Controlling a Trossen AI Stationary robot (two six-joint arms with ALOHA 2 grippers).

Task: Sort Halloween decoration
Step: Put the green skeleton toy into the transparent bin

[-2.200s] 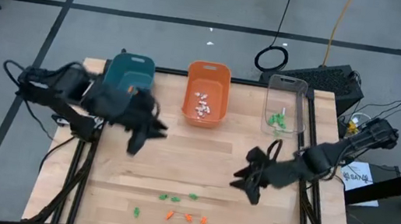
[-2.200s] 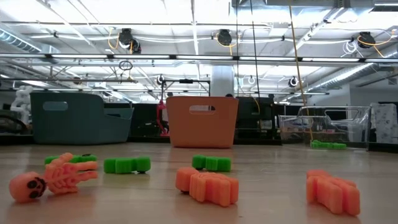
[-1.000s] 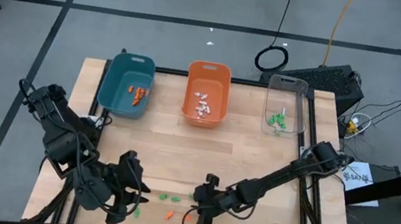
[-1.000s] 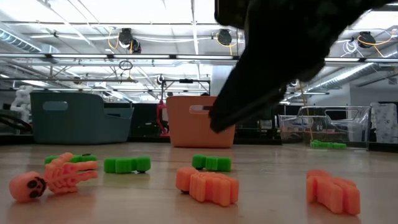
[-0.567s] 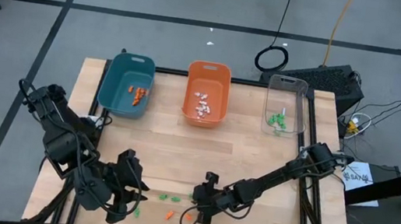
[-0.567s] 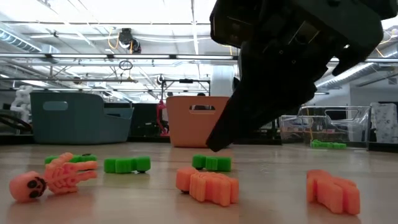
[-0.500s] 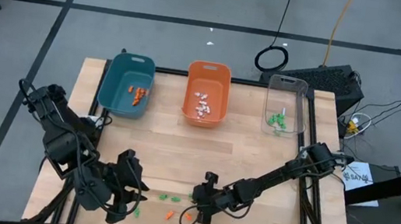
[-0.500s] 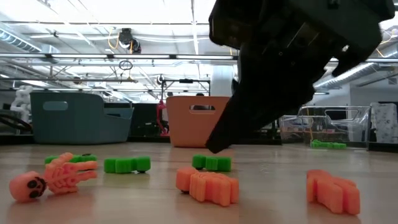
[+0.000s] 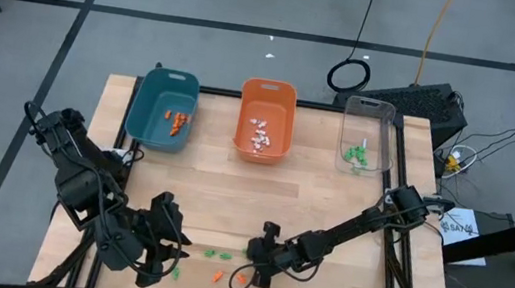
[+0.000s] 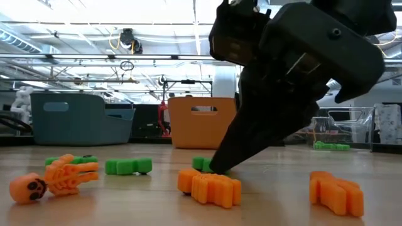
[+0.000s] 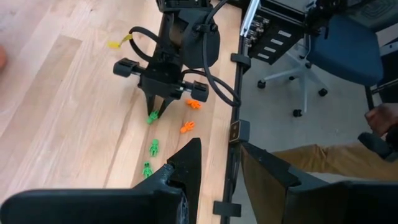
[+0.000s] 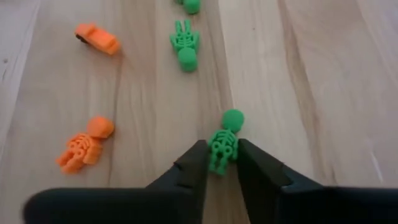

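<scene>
The right pincer (image 12: 216, 163), narrowly parted, straddled a green skeleton (image 12: 222, 144) on the tabletop (image 12: 323, 93); it needed to close squarely across the ribs before lifting.

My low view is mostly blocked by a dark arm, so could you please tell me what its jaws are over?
Observer: That is the right gripper; its open jaws straddle a green skeleton lying flat.
Operator: Where is the other arm?
Observer: The left gripper hangs open near the table's front left corner.
Operator: What is inside the teal bin?
Observer: The teal bin holds only orange pieces.
</scene>
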